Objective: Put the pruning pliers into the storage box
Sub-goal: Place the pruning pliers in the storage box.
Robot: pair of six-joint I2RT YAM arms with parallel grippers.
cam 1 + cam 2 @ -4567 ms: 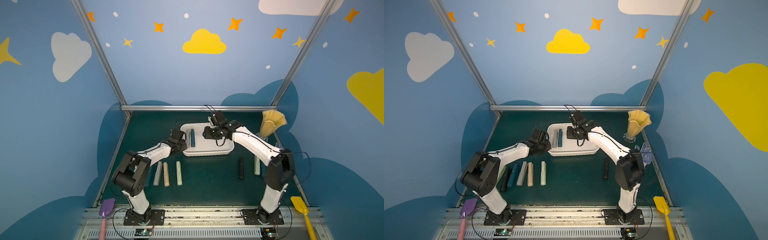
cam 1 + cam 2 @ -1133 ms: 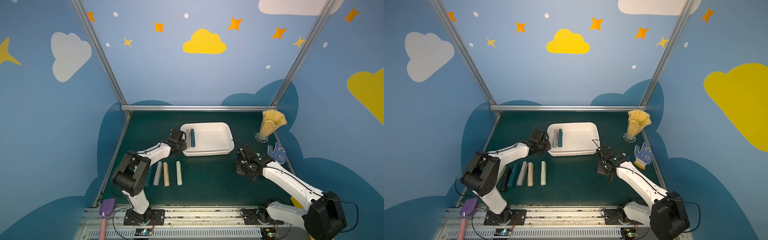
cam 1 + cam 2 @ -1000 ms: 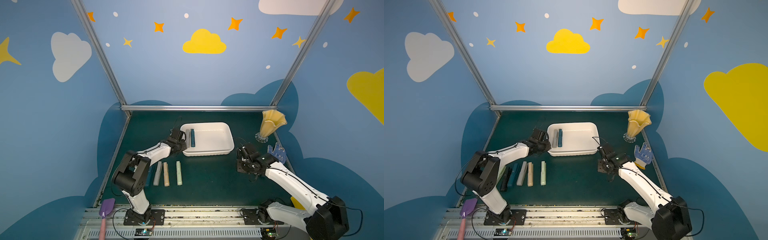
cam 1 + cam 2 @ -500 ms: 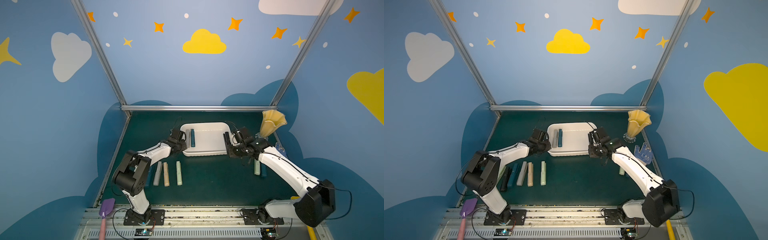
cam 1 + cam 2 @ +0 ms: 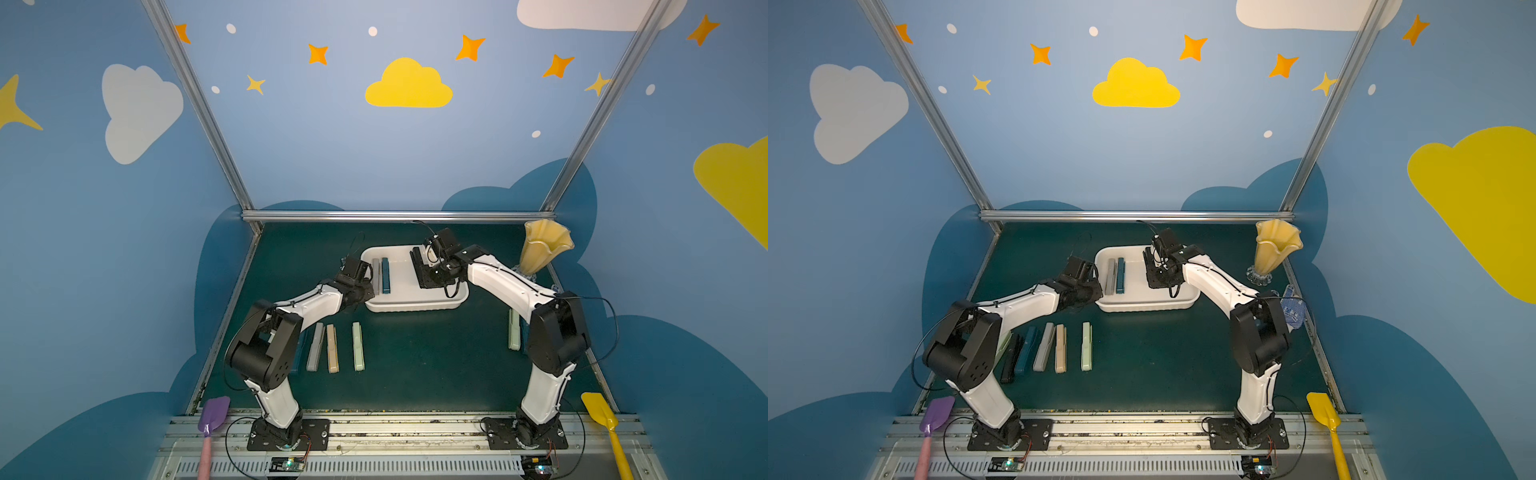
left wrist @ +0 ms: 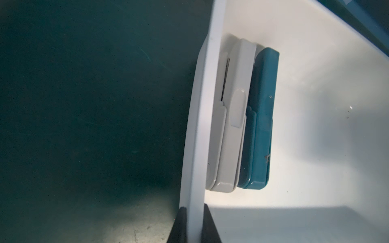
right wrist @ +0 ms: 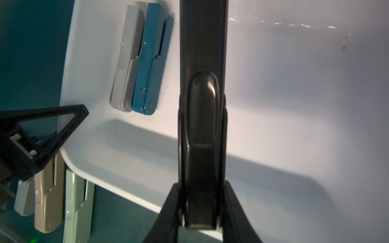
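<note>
The white storage box (image 5: 405, 305) (image 5: 1146, 306) sits mid-table, with a grey pruning pliers (image 5: 376, 274) (image 6: 231, 126) and a teal one (image 5: 385, 275) (image 6: 263, 126) lying against its left wall. My left gripper (image 5: 368, 291) (image 6: 193, 223) is shut on the box's left rim (image 6: 200, 126). Over the box's middle, my right gripper (image 5: 428, 276) (image 7: 202, 210) is shut on a black pliers (image 7: 203, 63). Grey (image 5: 316, 347), beige (image 5: 331, 348) and pale green pliers (image 5: 358, 346) lie on the mat in front left. Another pale green pliers (image 5: 514, 329) lies by the right arm.
A yellow vase (image 5: 540, 249) stands at the back right, with a blue glove (image 5: 1292, 309) in front of it. A purple shovel (image 5: 212, 415) and a yellow shovel (image 5: 600, 415) lie at the front corners. Black (image 5: 1010, 361) and teal pliers (image 5: 1025, 351) lie under the left arm.
My right arm has swung from the mat at the right to over the box, carrying the black pliers. The left arm has stayed on the box's rim.
</note>
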